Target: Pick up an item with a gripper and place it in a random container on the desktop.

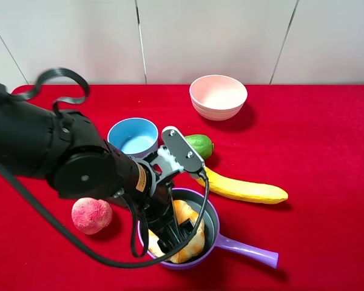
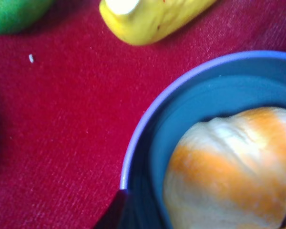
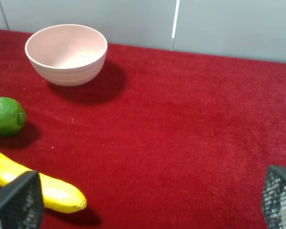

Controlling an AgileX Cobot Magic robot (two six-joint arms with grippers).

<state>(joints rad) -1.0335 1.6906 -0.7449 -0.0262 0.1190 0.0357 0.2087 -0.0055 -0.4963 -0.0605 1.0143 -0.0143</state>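
The ring-shaped golden-brown and cream pastry (image 1: 189, 244) lies inside the purple-rimmed pan (image 1: 214, 223), whose lilac handle (image 1: 250, 249) points right on the red desktop (image 1: 315, 145). My left gripper (image 1: 173, 233) reaches down into the pan right at the pastry. The left wrist view shows the pastry (image 2: 229, 167) close up inside the pan's rim (image 2: 148, 119), with one dark fingertip (image 2: 112, 214) beside it; I cannot tell whether the jaws still hold it. My right gripper (image 3: 148, 205) is open and empty over bare cloth; it is out of the exterior high view.
A blue bowl (image 1: 133, 136) stands behind the left arm and a pink bowl (image 1: 218, 96) at the back. A green fruit (image 1: 200, 145) and a yellow banana (image 1: 246, 190) lie just behind the pan. A pink peach (image 1: 91, 215) lies to its left.
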